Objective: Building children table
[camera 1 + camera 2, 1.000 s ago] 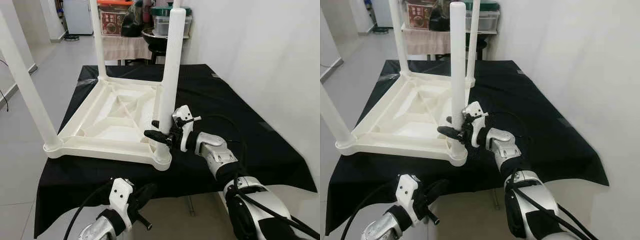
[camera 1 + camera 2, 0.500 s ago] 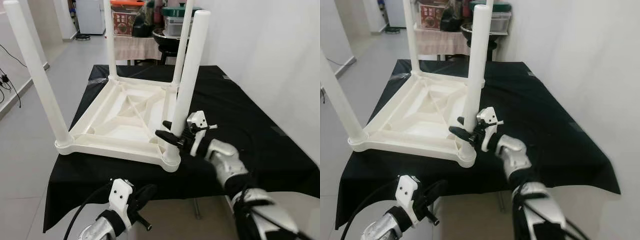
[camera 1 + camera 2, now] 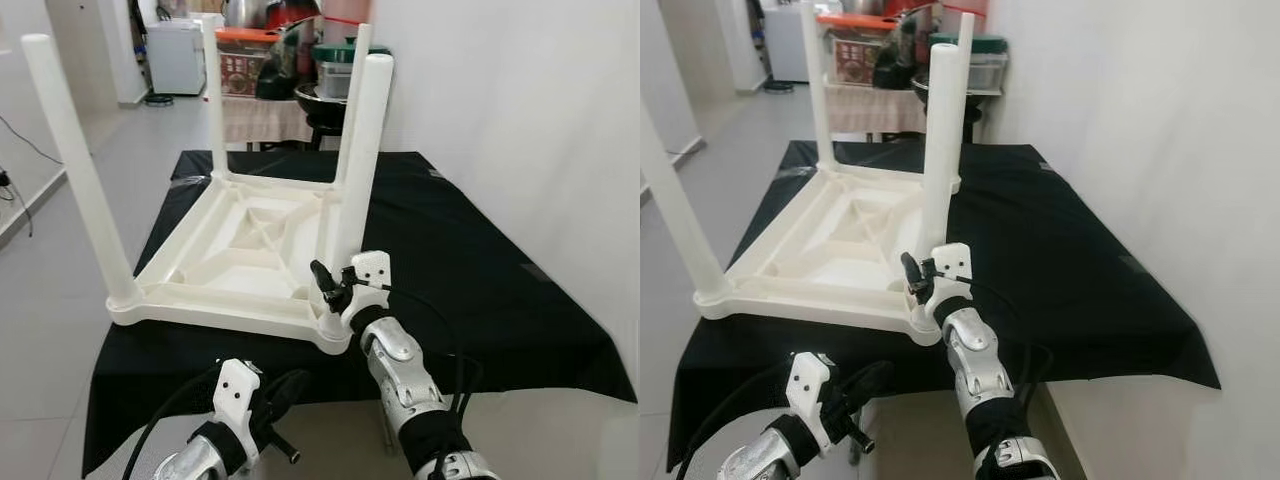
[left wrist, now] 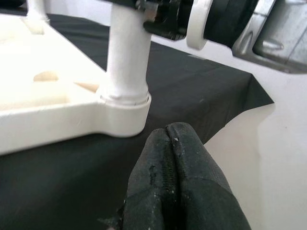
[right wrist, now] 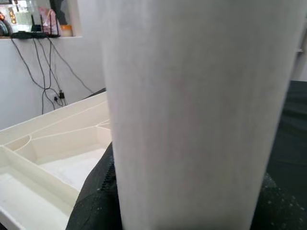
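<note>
White table (image 3: 240, 262), upside down, four legs up

**A pale, tiled room with clutter at the back**

We see a black cloth (image 3: 470, 240) covering the work table, close to a plain white wall (image 3: 520, 100). Light grey floor tiles (image 3: 110, 150) stretch away. Beyond the table's far edge, a cloth-draped stand (image 3: 255, 115) holds containers, near a white appliance (image 3: 178, 58).
</note>
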### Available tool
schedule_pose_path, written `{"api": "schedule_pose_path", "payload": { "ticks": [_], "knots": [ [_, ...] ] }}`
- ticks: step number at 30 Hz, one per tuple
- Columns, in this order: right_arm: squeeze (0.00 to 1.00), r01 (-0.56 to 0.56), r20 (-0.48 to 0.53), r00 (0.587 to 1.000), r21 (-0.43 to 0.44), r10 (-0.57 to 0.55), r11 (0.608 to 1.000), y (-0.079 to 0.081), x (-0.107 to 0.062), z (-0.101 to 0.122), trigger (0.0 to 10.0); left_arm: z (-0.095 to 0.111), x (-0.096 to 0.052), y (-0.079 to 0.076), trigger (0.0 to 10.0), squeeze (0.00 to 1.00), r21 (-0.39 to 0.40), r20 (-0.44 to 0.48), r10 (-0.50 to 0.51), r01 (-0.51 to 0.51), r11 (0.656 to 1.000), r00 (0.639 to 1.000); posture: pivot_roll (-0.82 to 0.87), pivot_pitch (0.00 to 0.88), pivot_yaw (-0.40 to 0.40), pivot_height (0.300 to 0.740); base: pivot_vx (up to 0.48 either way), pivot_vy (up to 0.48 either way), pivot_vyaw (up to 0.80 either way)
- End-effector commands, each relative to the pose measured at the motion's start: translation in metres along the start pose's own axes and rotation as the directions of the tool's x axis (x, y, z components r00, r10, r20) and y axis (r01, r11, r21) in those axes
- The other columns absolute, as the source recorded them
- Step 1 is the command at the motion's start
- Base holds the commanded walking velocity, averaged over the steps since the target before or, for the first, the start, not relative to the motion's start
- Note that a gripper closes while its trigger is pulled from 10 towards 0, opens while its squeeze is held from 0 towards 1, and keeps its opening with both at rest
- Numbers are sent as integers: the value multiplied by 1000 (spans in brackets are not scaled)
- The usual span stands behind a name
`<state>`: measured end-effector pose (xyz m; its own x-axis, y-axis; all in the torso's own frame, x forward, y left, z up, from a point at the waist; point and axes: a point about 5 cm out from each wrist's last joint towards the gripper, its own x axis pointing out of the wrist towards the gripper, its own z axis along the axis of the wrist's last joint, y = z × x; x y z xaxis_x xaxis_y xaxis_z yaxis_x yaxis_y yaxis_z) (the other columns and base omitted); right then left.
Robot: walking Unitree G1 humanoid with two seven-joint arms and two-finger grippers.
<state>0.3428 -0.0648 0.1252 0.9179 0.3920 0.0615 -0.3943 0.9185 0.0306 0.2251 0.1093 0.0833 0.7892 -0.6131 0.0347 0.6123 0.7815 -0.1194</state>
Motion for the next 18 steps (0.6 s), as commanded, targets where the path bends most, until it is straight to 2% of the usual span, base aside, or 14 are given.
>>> {"api": "schedule_pose_path", "payload": {
  "ticks": [1, 2, 3, 5, 6, 9, 10, 11, 12, 13, 15, 16, 18],
  "knots": [
    [0, 16, -151, 989, 27, -11, 1000, 6, -10, -33, 10000, -3, -1, 0, 10000, 0, -1, -16, 7, -7, 1000, 1000, 42, 0, -63, 740, 0, 0, 0],
    [0, -15, -140, 990, 35, 20, 999, 8, -8, -30, 10000, -3, -1, 0, 10000, 0, -2, -16, 7, -7, 1000, 1000, 43, 0, -64, 740, 0, 0, 0],
    [1000, -48, -123, 991, 43, 53, 998, 11, -6, -26, 10000, -3, -1, 0, 10000, 0, -3, -16, 7, -7, 1000, 1000, 46, 0, -64, 740, 0, 0, 0],
    [1000, -192, -76, 977, 93, 199, 977, 21, -3, -15, 10000, -3, 0, 0, 10000, 0, -3, -15, 6, -6, 1000, 1000, 49, 0, -65, 740, 0, 0, 0],
    [1000, -261, -43, 963, 86, 266, 961, 21, -2, -7, 10000, -2, 0, -1, 10000, 0, -4, -15, 6, -6, 1000, 1000, 51, 0, -65, 740, 0, 0, 0],
    [1000, -303, -23, 952, 76, 305, 950, 21, -1, -2, 10000, -2, 0, -1, 10000, 0, -4, -14, 6, -6, 1000, 1000, 52, 0, -65, 740, 0, 0, 0],
    [1000, -372, -7, 928, 67, 373, 926, 19, 0, 3, 10000, -2, 0, -1, 10000, 0, -5, -14, 5, -5, 1000, 1000, 58, 0, -68, 740, 0, 0, 0],
    [1000, -372, -7, 928, 67, 373, 926, 19, 0, 3, 10000, -2, 0, -1, 10000, 0, -5, -14, 5, -5, 1000, 1000, 58, 0, -68, 740, 0, 0, 0],
    [0, -469, 2, 883, 32, 470, 882, 14, 1, 9, 10000, -2, 0, -2, 10000, 0, -5, -13, 4, -5, 1000, 1000, 72, 0, -76, 740, 0, 0, 0],
    [0, -564, -4, 826, -17, 564, 825, 8, 1, 16, 10000, -2, -1, -3, 10000, 0, -5, -12, 4, -4, 1000, 1000, 80, 0, -80, 740, 0, 0, 0],
    [0, -669, -37, 743, -58, 668, 741, -4, 4, 25, 10000, -1, -4, -5, 10000, 0, -5, -10, 5, -5, 1000, 1000, 95, 0, -85, 740, 0, 0, 0],
    [0, -669, -37, 743, -58, 668, 741, -4, 4, 25, 10000, -1, -4, -5, 10000, 0, -5, -10, 5, -5, 1000, 1000, 95, 0, -85, 740, 0, 0, 0],
    [0, -700, -45, 715, -52, 698, 713, -9, 5, 30, 10000, 0, -8, -7, 10000, 0, -4, -7, 5, -5, 1000, 1000, 100, 0, -86, 740, 0, 0, 0]
  ]
}}
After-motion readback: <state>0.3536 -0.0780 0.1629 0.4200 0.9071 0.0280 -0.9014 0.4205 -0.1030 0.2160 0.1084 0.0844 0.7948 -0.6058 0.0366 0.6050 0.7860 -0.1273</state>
